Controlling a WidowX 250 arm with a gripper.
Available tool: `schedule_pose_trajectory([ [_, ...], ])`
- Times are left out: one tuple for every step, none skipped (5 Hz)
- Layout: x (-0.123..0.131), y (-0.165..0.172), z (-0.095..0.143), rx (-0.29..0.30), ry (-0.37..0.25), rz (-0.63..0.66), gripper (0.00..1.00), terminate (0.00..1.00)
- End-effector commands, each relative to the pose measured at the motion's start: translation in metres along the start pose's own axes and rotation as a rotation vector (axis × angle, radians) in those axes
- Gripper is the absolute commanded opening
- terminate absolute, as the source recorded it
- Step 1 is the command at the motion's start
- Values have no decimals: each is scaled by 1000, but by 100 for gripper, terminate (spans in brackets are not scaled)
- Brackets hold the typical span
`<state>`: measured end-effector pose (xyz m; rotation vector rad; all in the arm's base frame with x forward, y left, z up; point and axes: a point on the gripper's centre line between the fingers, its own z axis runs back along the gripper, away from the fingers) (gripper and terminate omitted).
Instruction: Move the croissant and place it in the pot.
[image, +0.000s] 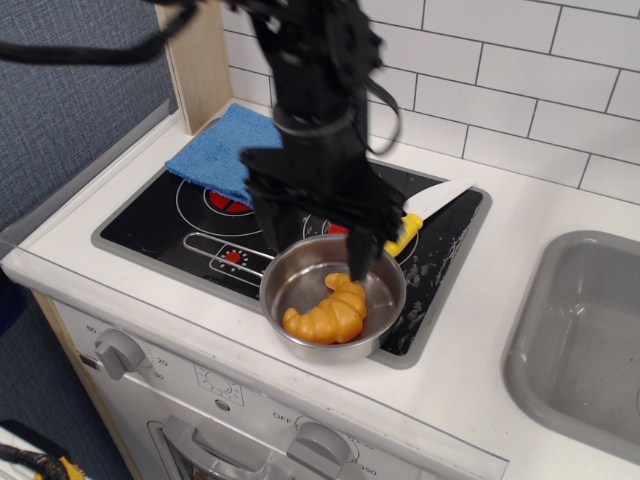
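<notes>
The orange-yellow croissant (326, 314) lies inside the shiny steel pot (385, 310) at the front of the black stovetop. The pot's wire-loop handle (215, 250) points left across the stove. My black gripper (315, 255) hangs just above the pot's back rim, open and empty, clear of the croissant. One fingertip reaches down near the croissant's upper end.
A blue cloth (228, 150) lies on the stove's back left. A yellow-handled toy knife (425, 208) lies behind the pot to the right. A grey sink basin (585, 335) is at the right. White tiled wall behind; oven knobs (120, 352) below the counter front.
</notes>
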<state>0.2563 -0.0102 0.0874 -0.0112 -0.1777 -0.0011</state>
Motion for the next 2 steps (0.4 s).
schedule_pose_trajectory([
  [-14,7,8,2,1,9,100,0],
  [-14,7,8,2,1,9,100,100],
])
